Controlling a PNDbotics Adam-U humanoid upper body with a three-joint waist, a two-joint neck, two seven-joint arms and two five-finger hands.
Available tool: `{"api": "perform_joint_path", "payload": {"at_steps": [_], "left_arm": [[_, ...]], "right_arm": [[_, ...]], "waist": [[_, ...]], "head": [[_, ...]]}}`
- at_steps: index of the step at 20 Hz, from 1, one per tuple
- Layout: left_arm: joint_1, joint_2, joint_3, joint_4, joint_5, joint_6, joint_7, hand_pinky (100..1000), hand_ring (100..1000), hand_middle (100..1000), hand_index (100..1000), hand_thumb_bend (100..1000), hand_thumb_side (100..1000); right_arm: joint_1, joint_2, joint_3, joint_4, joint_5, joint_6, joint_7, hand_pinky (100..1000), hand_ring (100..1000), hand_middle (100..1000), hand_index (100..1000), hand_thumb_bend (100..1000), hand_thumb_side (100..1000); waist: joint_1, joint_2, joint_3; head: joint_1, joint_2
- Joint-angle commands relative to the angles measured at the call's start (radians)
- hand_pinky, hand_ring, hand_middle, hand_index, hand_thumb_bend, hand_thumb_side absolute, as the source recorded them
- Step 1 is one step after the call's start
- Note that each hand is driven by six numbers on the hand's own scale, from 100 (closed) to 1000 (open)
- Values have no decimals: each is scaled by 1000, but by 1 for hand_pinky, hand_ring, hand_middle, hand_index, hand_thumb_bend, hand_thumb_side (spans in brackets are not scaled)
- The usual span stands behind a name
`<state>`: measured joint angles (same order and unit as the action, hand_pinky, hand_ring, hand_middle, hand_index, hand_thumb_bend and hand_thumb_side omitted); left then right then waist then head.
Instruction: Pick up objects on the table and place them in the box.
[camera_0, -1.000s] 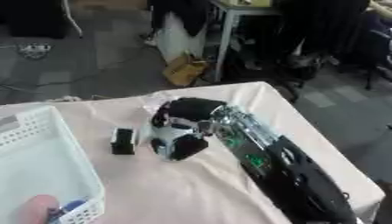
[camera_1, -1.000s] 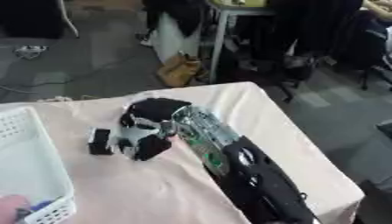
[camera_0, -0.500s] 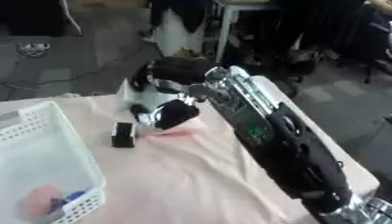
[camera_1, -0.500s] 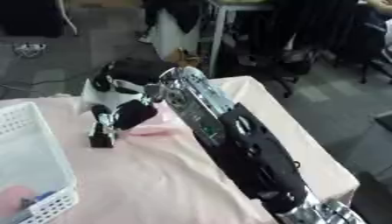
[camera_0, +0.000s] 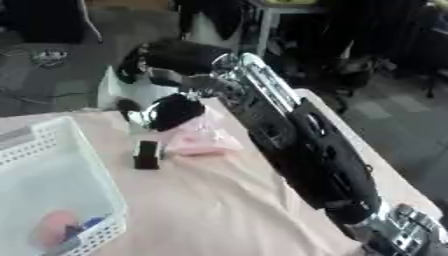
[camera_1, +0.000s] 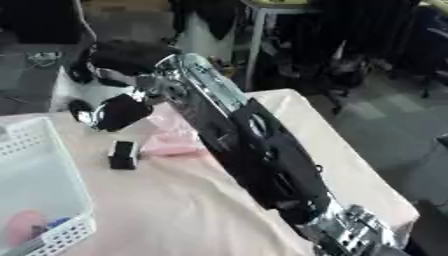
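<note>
Far to the left of the right hand (camera_0: 166, 95) and below it sits the white plastic lattice basket (camera_0: 83, 155), with a reddish round thing (camera_0: 54, 224) and a blue scrap (camera_0: 87, 222) inside. A small black block (camera_0: 147, 154) stands on the cloth just below the hand. The hand has risen from the table in the last second; whether its fingers are curled I cannot tell. The soft pink packet (camera_0: 199, 141) lies exposed just beneath it, apparently not lifted, but the hand has already picked up a whitish, see-through item.
</note>
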<state>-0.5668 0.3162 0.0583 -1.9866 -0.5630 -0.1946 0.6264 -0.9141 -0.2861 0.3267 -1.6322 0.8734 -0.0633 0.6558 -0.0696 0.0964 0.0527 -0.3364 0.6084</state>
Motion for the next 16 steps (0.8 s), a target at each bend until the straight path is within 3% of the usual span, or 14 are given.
{"api": "perform_joint_path", "payload": {"at_steps": [1,8,12,16], "left_arm": [[-25,5,0,-13,4,-5,3,855,946,832,872,100,797],[-56,-10,-1,-13,9,-13,8,856,947,833,872,100,798],[-75,-22,-2,-13,13,-18,9,856,947,833,871,100,798],[-105,-47,-3,-13,18,-28,11,856,947,833,871,100,798]], "right_arm": [[-40,-3,-14,11,-1,1,-19,284,169,100,121,100,575],[-93,24,-17,106,-3,7,-87,270,162,100,122,100,577],[-113,43,-8,176,9,-7,-150,263,159,100,122,100,579],[-142,52,-2,255,20,-30,-210,260,157,100,122,100,581]], "waist": [[21,-9,17],[31,21,100],[38,40,131],[45,70,168]], "head": [[-18,-17],[-32,-38],[-23,-49],[-40,-75]]}}
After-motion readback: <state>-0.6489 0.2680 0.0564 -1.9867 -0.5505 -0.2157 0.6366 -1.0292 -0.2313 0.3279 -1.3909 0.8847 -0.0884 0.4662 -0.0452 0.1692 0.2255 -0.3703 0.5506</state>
